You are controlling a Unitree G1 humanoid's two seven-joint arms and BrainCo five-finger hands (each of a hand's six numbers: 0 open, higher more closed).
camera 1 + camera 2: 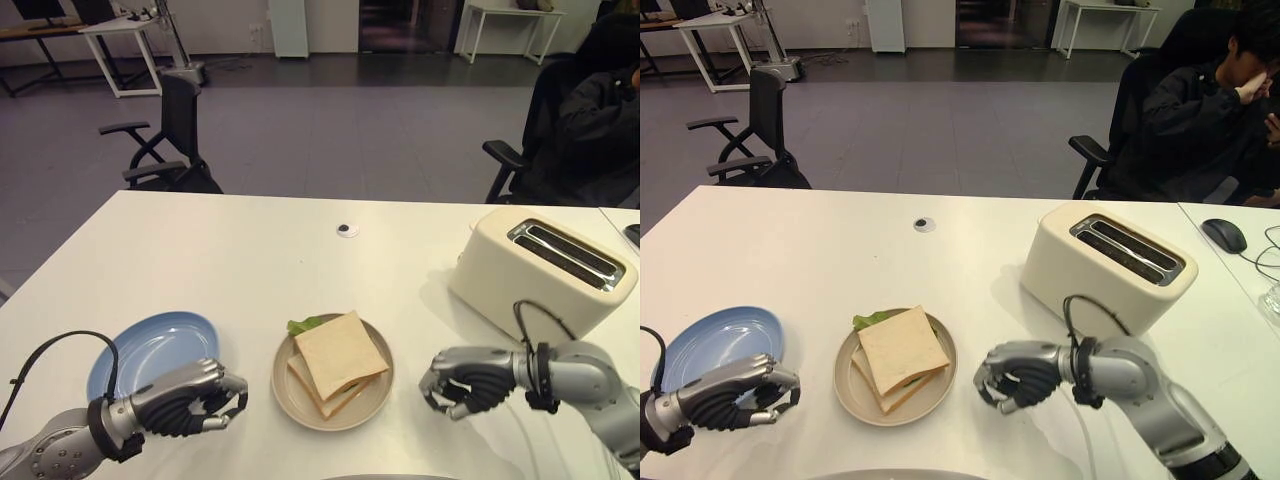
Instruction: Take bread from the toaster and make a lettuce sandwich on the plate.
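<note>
Near the middle of the table, the round beige plate (375,395) has the sandwich on it: two white bread slices (338,362) stacked, with a green lettuce leaf (303,325) poking out the far-left side. The cream two-slot toaster (520,290) at far right looks empty to me. My left hand (190,398) and right hand (470,382) sit either side of the plate, both curled, holding nothing. I'd call it basically done, maybe straighten the skewed top slice.
</note>
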